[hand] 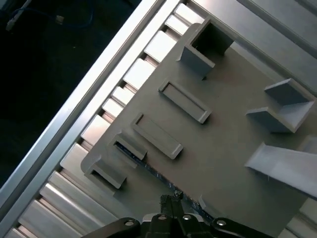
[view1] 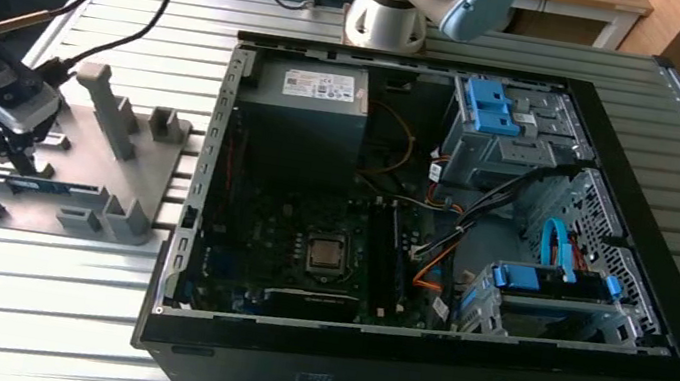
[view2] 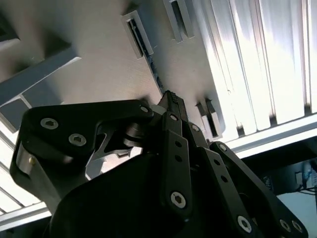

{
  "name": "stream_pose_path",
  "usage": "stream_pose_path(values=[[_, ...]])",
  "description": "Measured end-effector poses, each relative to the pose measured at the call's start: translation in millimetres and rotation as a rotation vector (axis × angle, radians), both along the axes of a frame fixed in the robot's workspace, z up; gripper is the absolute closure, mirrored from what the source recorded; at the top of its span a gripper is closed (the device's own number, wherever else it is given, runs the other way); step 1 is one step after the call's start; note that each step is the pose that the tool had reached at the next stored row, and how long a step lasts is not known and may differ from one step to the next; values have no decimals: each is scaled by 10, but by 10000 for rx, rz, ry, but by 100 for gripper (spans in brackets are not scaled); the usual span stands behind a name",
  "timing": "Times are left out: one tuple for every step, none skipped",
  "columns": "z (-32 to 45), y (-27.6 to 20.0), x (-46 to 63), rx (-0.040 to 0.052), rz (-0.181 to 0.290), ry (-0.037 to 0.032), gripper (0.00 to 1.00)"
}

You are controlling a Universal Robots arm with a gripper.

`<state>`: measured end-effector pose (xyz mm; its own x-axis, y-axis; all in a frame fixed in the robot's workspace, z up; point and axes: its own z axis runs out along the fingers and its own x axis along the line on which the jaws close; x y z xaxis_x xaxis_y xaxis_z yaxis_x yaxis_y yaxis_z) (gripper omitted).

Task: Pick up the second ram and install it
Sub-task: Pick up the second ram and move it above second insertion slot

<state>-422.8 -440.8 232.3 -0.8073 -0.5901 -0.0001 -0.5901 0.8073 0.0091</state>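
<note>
The second ram (view2: 156,75) is held by the gripper (view2: 171,99).
It is seen edge-on, stood in the grey holder (view2: 99,64), with the black tip closed on one end; the ribbed metal table (view2: 257,59) is seen beside.

The second ram (view1: 44,188) stands in the holder (view1: 81,162), at the exterior view's left of the case (view1: 421,375).

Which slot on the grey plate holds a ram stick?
The one along the edge of the plate, at the gripper: the second ram stands in it. The two framed slots beside it are empty.
</note>
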Motion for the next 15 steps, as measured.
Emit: stream_pose_path(values=[[0, 0, 0, 0, 132, 0, 90], [0, 0, 0, 0, 271, 0, 90], [0, 0, 0, 0, 404, 0, 90], [0, 0, 0, 0, 539, 0, 90], [0, 0, 0, 0, 678, 0, 90], [0, 0, 0, 0, 817, 0, 90], [0, 0, 0, 0, 955, 0, 90], [0, 0, 0, 0, 1094, 0, 90], [0, 0, 0, 0, 1232, 0, 90], [0, 0, 0, -1, 1378, 0, 90], [0, 0, 0, 0, 1513, 0, 90], [0, 0, 0, 0, 1649, 0, 90], [0, 0, 0, 0, 1785, 0, 90], [0, 0, 0, 0, 1917, 0, 90], [0, 0, 0, 0, 2049, 0, 90]])
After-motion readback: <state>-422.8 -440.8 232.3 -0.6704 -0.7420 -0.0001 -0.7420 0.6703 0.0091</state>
